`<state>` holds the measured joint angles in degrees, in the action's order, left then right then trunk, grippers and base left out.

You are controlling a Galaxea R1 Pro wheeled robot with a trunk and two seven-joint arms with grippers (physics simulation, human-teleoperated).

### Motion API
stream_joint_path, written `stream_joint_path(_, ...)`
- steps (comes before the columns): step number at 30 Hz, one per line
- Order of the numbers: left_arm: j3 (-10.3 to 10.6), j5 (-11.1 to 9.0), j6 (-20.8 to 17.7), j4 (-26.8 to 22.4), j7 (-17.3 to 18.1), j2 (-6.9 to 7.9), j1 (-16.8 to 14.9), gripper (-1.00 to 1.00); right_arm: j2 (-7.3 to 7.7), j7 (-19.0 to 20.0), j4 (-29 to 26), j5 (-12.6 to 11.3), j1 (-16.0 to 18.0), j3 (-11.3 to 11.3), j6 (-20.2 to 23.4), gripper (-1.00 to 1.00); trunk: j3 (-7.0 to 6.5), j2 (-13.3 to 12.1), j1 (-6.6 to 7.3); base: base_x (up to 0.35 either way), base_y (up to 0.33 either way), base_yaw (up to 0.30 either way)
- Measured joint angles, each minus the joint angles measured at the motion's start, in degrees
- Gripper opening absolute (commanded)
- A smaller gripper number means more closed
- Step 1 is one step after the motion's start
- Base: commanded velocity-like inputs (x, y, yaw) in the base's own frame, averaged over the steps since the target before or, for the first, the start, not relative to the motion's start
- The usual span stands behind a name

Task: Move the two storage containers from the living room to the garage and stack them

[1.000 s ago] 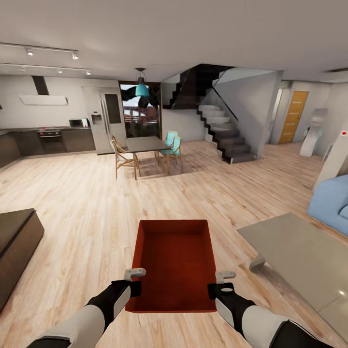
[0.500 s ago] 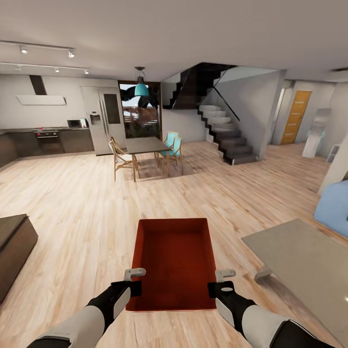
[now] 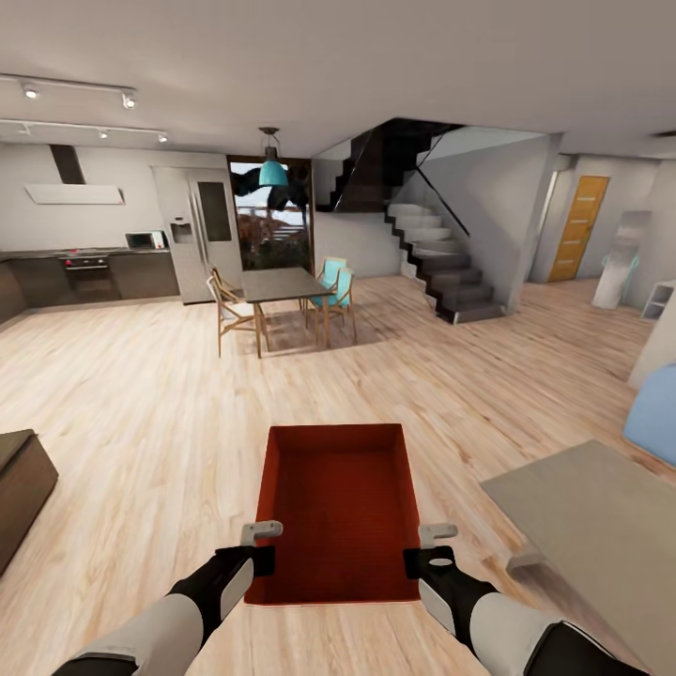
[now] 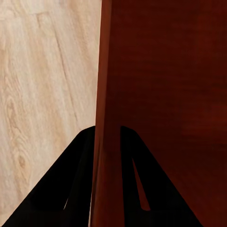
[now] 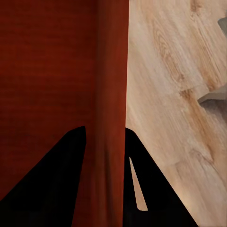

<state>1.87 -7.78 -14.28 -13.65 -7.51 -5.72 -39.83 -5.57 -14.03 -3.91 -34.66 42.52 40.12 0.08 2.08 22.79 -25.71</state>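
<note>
- Left gripper [image 3: 261,549] clamped on the storage container [image 3: 340,507] side wall, one finger [image 4: 71,179] each side.
- Right gripper [image 3: 432,553] pinching the opposite wall same way.
- Container held between both, above wood floor [image 3: 141,413].

— What colour is the storage container [image 3: 340,507] I carry?
— Orange-red, plain walls, perhaps a fine weave on its base.
— And my grippers?
— Left gripper [image 3: 261,532] and right gripper [image 3: 437,536] have pale grey tips over black wrists.
— Below?
— Light wood plank floor [image 3: 141,394], grained; chairs [image 3: 334,286] teal.
</note>
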Motion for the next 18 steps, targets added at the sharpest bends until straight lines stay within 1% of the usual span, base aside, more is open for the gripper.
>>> stream_joint_path(18,0.0,-0.1,0.1,0.0,-0.1,-0.06,0.0,-1.0,0.09,0.0,-0.2,-0.1,0.0,0.0,0.0,-1.0,0.0,0.0,0.0,0.322,0.0,0.0)
